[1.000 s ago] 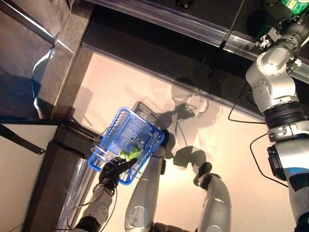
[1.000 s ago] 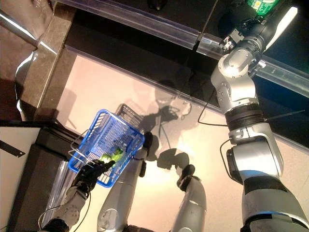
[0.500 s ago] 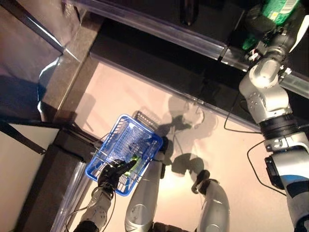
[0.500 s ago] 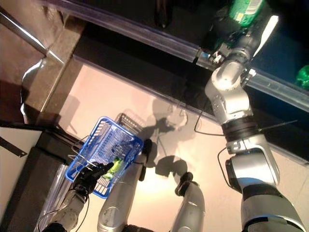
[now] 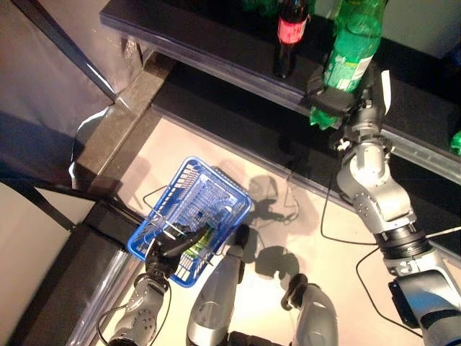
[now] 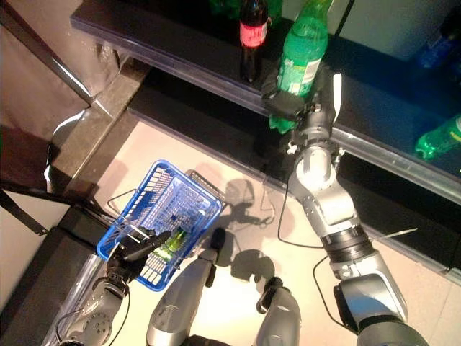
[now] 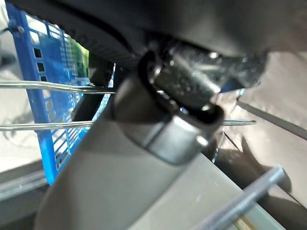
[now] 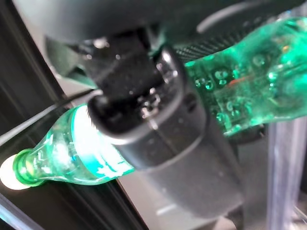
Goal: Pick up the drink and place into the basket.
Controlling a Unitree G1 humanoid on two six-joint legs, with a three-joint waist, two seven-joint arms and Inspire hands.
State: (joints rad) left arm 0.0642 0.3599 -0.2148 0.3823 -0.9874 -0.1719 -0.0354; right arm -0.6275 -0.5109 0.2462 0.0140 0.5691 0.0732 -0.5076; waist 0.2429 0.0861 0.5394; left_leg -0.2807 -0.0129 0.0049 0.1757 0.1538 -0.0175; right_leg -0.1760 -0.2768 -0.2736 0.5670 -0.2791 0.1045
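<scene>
My right hand (image 5: 333, 101) is shut on a tall green bottle (image 5: 349, 52) low on its body and holds it upright at the front edge of the black shelf (image 5: 216, 45). In the right wrist view the thumb (image 8: 153, 120) lies across the green bottle (image 8: 57, 158). My left hand (image 5: 169, 252) is shut on the thin wire handles (image 7: 43, 86) of the blue basket (image 5: 189, 209), which hangs low at the left above the floor. A green drink (image 6: 173, 244) lies in the basket.
A dark cola bottle (image 5: 288, 34) stands on the shelf just left of the held bottle. Another green bottle (image 6: 439, 137) lies on the same shelf at the right. A dark cabinet edge (image 5: 65, 288) stands close to the basket's left side.
The camera has tilted up, so the shelf and its bottles now show. My right hand stays shut on the green bottle. The blue basket hangs as before.
</scene>
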